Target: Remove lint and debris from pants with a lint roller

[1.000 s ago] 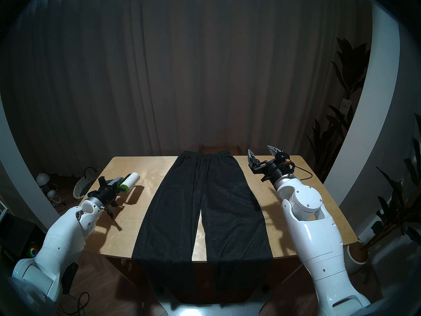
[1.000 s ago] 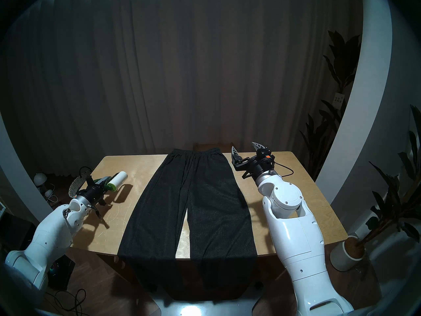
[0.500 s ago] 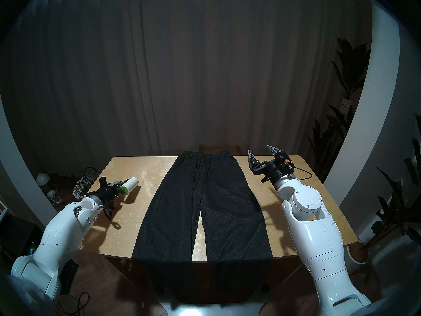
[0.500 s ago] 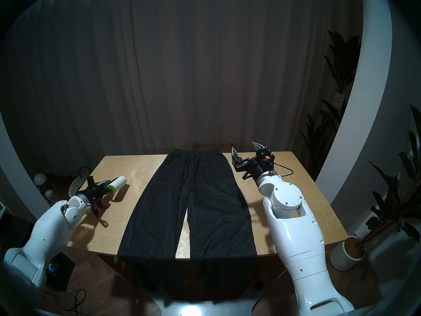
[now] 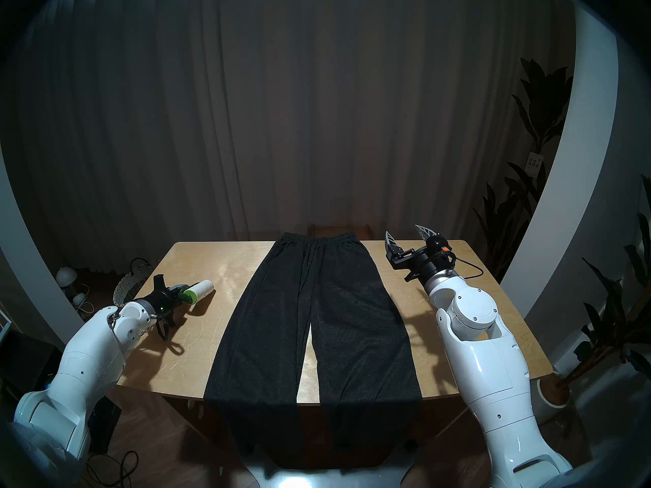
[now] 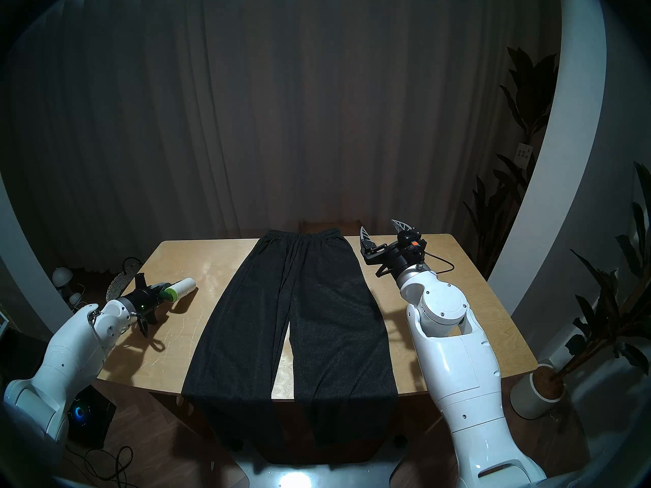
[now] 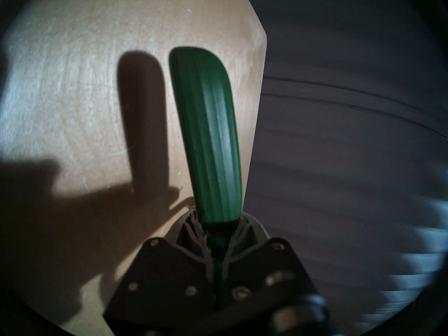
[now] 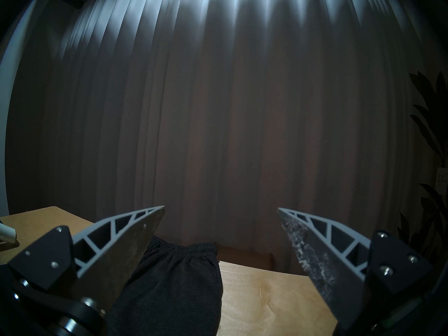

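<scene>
While the dark pants [image 5: 313, 318] lie flat down the middle of the wooden bench [image 5: 197, 353], waistband at the far edge and both legs draped over the near edge, the left tool [image 5: 176, 293] is clenched on the lint roller [image 5: 199, 290] above the bench's left side, well apart from the fabric. Seen from the head camera, the roller's white roll points toward the pants, with a light green end cap beside the fingers; its shadow falls on the wood just below it. From the left wrist camera, the dark green handle [image 7: 208, 139] stands out past the closed fingers over bare wood. On the other side, the right tool [image 5: 408, 235] is released, its two fingers spread wide and empty, held above the far right corner of the bench, near the waistband. No flecks of lint can be made out on the fabric in this dim light.
</scene>
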Controlling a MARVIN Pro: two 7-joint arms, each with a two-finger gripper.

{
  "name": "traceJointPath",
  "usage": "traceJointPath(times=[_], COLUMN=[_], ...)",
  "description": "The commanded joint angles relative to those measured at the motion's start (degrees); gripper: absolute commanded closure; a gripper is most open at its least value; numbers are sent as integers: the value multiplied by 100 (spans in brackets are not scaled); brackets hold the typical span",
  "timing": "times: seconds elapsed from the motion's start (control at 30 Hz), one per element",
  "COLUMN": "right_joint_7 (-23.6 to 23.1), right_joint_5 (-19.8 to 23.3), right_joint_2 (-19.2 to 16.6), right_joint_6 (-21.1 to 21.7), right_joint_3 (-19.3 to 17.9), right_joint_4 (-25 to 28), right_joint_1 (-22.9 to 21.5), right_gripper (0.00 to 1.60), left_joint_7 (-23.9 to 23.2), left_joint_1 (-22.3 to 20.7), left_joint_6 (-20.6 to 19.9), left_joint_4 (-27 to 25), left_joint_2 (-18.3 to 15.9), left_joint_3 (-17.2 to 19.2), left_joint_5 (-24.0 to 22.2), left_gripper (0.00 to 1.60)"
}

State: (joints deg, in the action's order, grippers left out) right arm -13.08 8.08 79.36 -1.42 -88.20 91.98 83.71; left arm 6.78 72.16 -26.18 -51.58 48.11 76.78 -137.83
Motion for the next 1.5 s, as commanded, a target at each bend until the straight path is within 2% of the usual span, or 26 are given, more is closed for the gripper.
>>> traceJointPath(times=[0.0, 0.33, 0.8, 0.83, 0.9, 0.97, 1.13, 1.23, 1.3, 1.33, 1.37, 1.4, 1.43, 1.47], right_joint_7=[10, 0, 30, 30, 30, 29, 22, 11, 4, 2, -1, -3, -14, -22], right_joint_5=[15, 39, 71, 70, 73, 73, 80, 91, 94, 95, 97, 100, 108, 112], right_joint_2=[19, 28, 43, 40, 36, 30, 20, 12, 7, 7, 6, 5, 0, -4], right_joint_6=[-90, -182, -188, -192, -190, -189, -190, -198, -203, -202, -201, -198, -209, -218], right_joint_3=[-23, -43, -65, -68, -74, -78, -93, -105, -111, -113, -115, -117, -126, -131], right_joint_4=[89, -28, 35, 34, 42, 49, 55, 46, 39, 37, 39, 41, 26, 15], right_joint_1=[-94, -110, -101, -100, -100, -100, -95, -92, -93, -94, -96, -98, -100, -101], right_gripper=[0, 0, 0, 0, 0, 0, 0, 0, 0, 0, 0, 0, 0, 0], left_joint_7=[396, 931, 1539, 1549, 1593, 1644, 1686, 1710, 1720, 1707, 1710, 1762, 1780, 1797], left_joint_1=[-393, -580, -808, -813, -824, -821, -782, -741, -695, -660, -621, -590, -542, -493], left_joint_6=[-270, -593, -748, -754, -766, -721, -646, -633, -548, -447, -407, -403, -345, -316], left_joint_4=[164, 451, 814, 826, 851, 850, 799, 741, 660, 576, 525, 503, 415, 345], left_joint_2=[18, 35, 93, 95, 94, 99, 95, 76, 62, 38, 35, 43, 10, -9], left_joint_3=[104, 136, 214, 214, 205, 206, 233, 252, 266, 246, 279, 345, 349, 373], left_joint_5=[-344, -662, -1027, -1028, -1032, -1044, -1063, -1073, -1065, -1000, -1035, -1149, -1136, -1165], left_gripper=[160, 160, 160, 149, 146, 123, 90, 61, 51, 28, 23, 40, 67, 80])
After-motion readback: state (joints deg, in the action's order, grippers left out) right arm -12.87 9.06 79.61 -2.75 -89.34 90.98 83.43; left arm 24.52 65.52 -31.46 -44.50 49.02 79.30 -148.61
